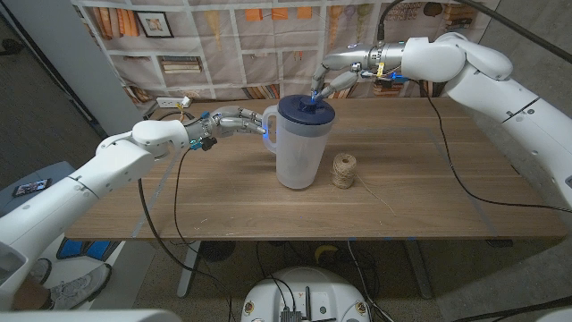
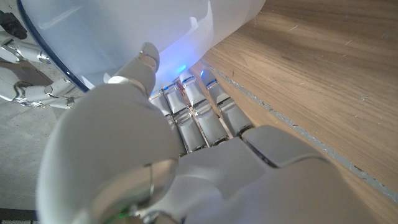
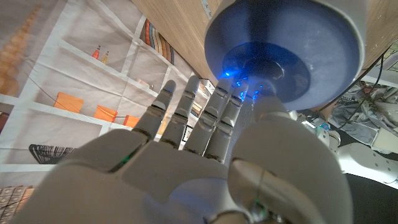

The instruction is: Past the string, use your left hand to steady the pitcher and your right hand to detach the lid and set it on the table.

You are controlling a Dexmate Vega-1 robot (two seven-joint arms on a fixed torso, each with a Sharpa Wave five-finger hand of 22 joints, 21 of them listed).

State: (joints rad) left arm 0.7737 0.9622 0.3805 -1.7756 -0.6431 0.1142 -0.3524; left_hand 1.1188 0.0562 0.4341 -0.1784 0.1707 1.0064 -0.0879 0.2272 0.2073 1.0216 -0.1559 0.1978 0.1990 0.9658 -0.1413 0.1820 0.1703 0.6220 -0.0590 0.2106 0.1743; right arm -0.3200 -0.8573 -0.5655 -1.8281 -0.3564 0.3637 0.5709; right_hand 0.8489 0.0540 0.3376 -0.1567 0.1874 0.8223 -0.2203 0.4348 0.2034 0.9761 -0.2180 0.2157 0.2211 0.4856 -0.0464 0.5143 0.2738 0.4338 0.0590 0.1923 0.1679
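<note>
1. Translucent white plastic pitcher point(image 1: 298, 148) upright near the middle of the wooden desk point(image 1: 179, 201), round dark-blue lid point(image 1: 306, 109) still seated on top; small ball of tan string point(image 1: 344, 170) just beside it at 3 o'clock.
2. Step in hand, by judgement: getting a firm hold on the lid's raised centre knob before lifting. Best done by closing thumb and fingers squarely round the knob, then drawing straight up, without tilting the pitcher.
3. Left hand point(image 1: 234, 122) at the pitcher's 9 o'clock, fingers point(image 2: 198, 112) stretched into the handle and against the wall; whether closed round the handle, cannot tell. Firmer wrap advisable before any pull.
4. Right hand point(image 1: 338, 73) reaching in from 1 o'clock, arm high, fingers point(image 3: 214, 118) extended and close together, tips at the lid's centre; knob pinched between thumb and fingertips.
5. Free desk at 5 o'clock, past the string, suitable for setting the lid down.
</note>
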